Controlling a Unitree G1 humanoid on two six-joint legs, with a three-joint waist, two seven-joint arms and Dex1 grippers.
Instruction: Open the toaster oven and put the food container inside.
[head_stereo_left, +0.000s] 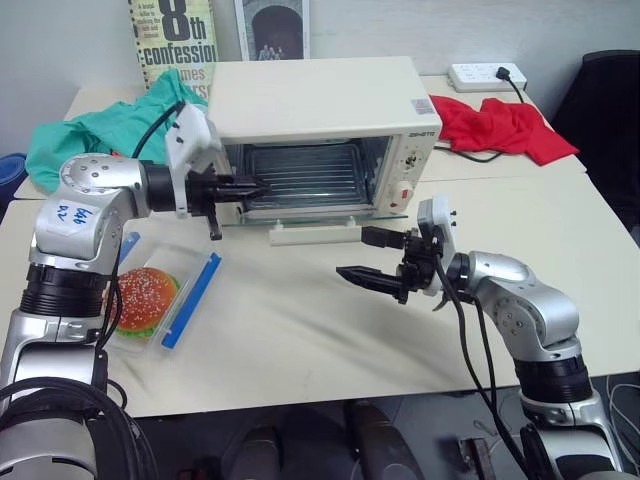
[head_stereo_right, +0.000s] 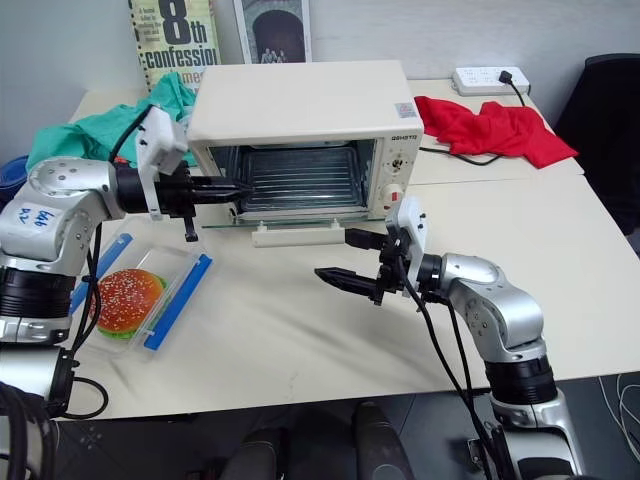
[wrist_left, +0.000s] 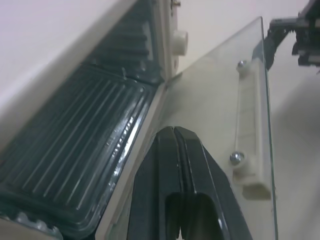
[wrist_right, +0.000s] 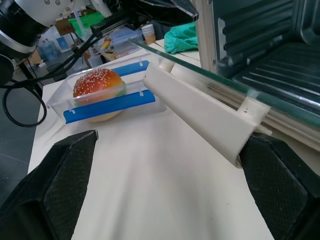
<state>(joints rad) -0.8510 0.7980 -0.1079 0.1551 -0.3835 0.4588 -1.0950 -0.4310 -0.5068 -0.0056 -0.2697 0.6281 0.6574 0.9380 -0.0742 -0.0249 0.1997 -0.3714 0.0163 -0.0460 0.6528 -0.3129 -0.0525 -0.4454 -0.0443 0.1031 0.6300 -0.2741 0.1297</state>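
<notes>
Left eye view puts the container (head_stereo_left: 160, 295) nearest, at the near-left of the desk (head_stereo_left: 300, 330) — a shallow clear plastic box with blue clips down its long sides and a sesame bun inside. Its long axis runs near-to-far, leaning a little to the right. It sits just below and to the left of the left arm's pincer, so that arm is clearly the nearer one; the right arm is well apart across bare cream desktop.

Right pincer (head_stereo_left: 372, 257) hovers over the middle of the desk with its black fingers spread wide and empty, pointing left toward the container. From its wrist view the textured finger pads frame the white bar handle (wrist_right: 200, 115) close ahead, with the container lying beyond.

Further back, the left pincer (head_stereo_left: 245, 186) is pressed fully shut, holding nothing, its tip at the left edge of the oven (head_stereo_left: 320, 130) mouth, above the hinge of the door (wrist_left: 210, 120). That door is glass, dropped partway toward the near side, so the oven already stands open — a ribbed dark tray and wire rack show inside the boxy cream shell.

Judging by this, the container still has to be picked up; the left pincer would need to back off, open and come down to its near-left.

At the far side lie a green cloth (head_stereo_left: 110, 130) left and a red cloth (head_stereo_left: 505, 128) right.
</notes>
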